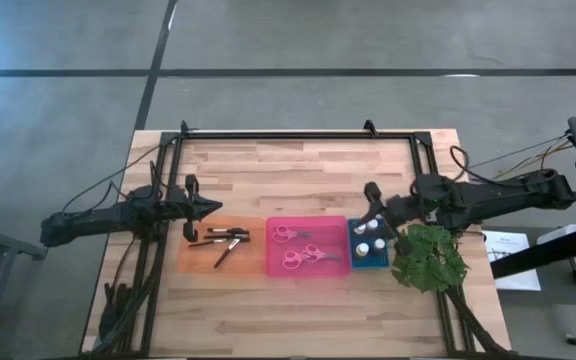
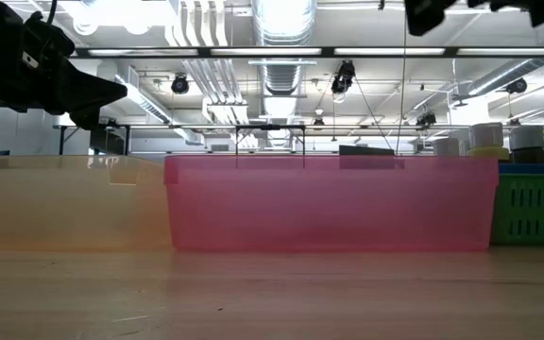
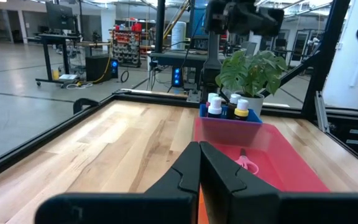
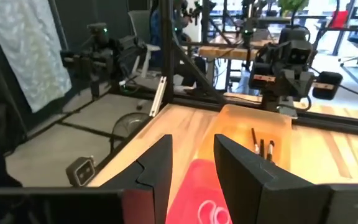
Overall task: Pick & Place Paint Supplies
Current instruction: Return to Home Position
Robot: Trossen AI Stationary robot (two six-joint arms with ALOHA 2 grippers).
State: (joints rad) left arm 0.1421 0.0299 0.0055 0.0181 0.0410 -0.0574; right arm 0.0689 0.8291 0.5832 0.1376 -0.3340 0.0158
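Both arms need only pull back. The left gripper (image 1: 212,208), closed and empty, hangs beside the brushes (image 1: 226,240) in the orange tray (image 1: 192,257). Scissors (image 1: 293,236) fill the pink tray (image 1: 308,271) and bottles (image 1: 368,246) the blue bin (image 1: 352,258). The right gripper (image 1: 369,203), open, should rise clear first.

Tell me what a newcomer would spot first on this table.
Three bright trays in a row mid-table: the orange tray holds brushes, the pink tray three scissors, the blue bin paint bottles. A green plant stands beside the bin; the left tool, shut, and right tool, open, hover at either end.
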